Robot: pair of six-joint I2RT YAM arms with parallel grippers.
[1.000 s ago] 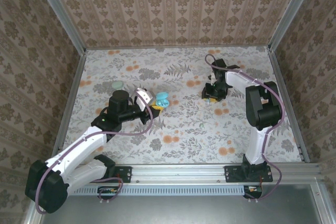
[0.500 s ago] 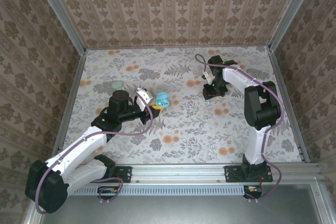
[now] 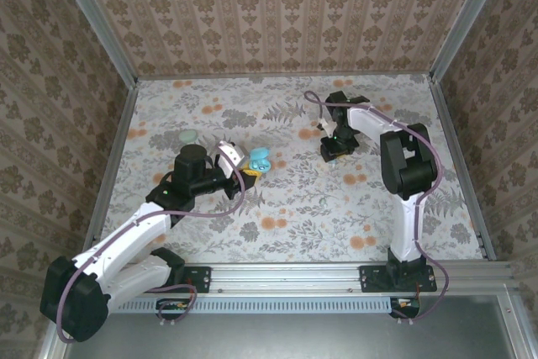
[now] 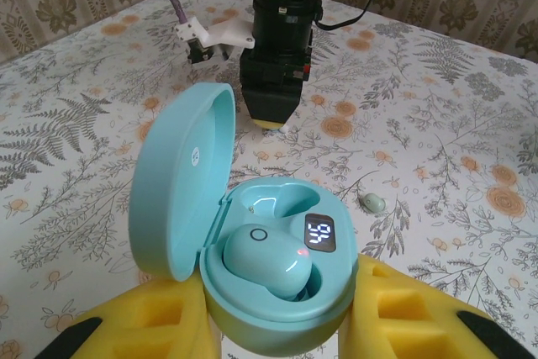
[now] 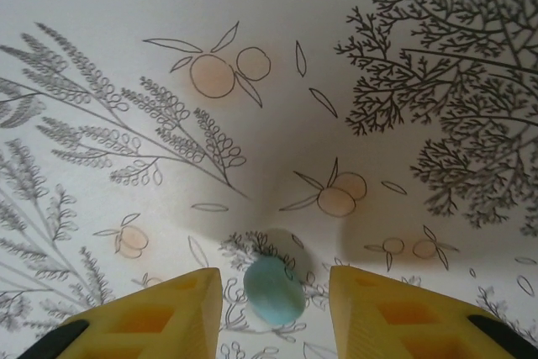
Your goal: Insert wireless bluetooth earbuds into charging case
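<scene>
- Your right pincer point(image 5: 273, 279) straddles an earbud point(image 5: 273, 289), fingers spread; bare worktop point(image 5: 378, 39) lies beyond.
- The charging case point(image 4: 277, 300) has its lid point(image 4: 181, 182) raised, blocking its left side; its rear well point(image 4: 273, 202) is free.
- That pincer stands near, beyond the case.

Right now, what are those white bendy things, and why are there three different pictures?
They are two robot arms bolted to a flowery table. One picture comes from a camera high above. The other two come from little cameras on each arm's wrist. Each arm ends in a yellow two-finger pincer. The left pincer is holding a teal charging case. Its lid is open, and one earbud sits inside beside an empty hollow. The right pincer is open and points down. The other earbud lies on the table between its fingers, not gripped yet.
</scene>
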